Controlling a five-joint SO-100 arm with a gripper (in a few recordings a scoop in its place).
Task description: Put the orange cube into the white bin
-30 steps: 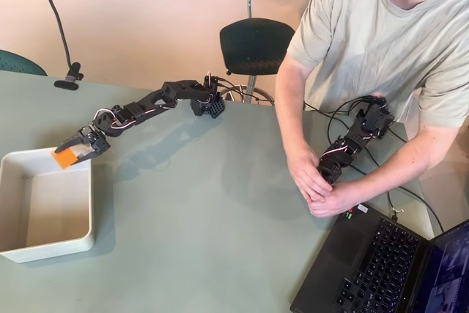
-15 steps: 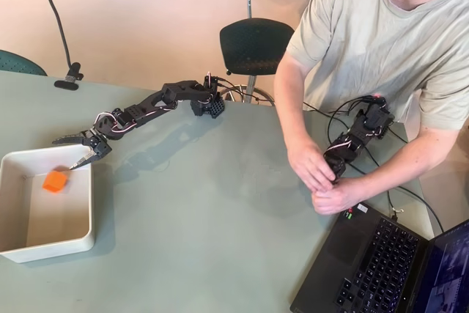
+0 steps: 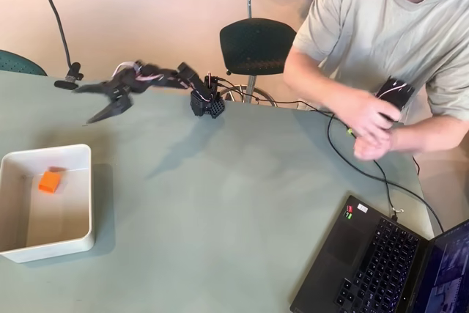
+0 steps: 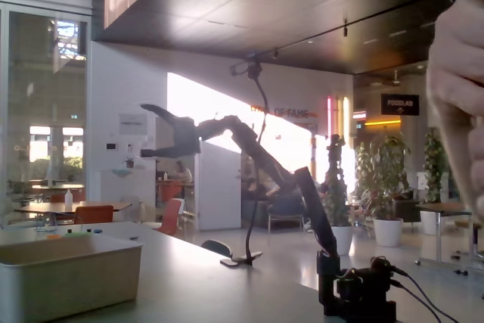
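The orange cube now lies inside the white bin, released. The gripper, jaws apart and empty, has lifted away toward one o'clock of the bin; placement appears complete.

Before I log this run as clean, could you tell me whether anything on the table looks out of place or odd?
Nothing stands out. The orange cube lies inside the white bin, near its upper rim in the overhead view. The hand is open, raised above the table and well clear of the bin. Nothing is spilled or tipped.
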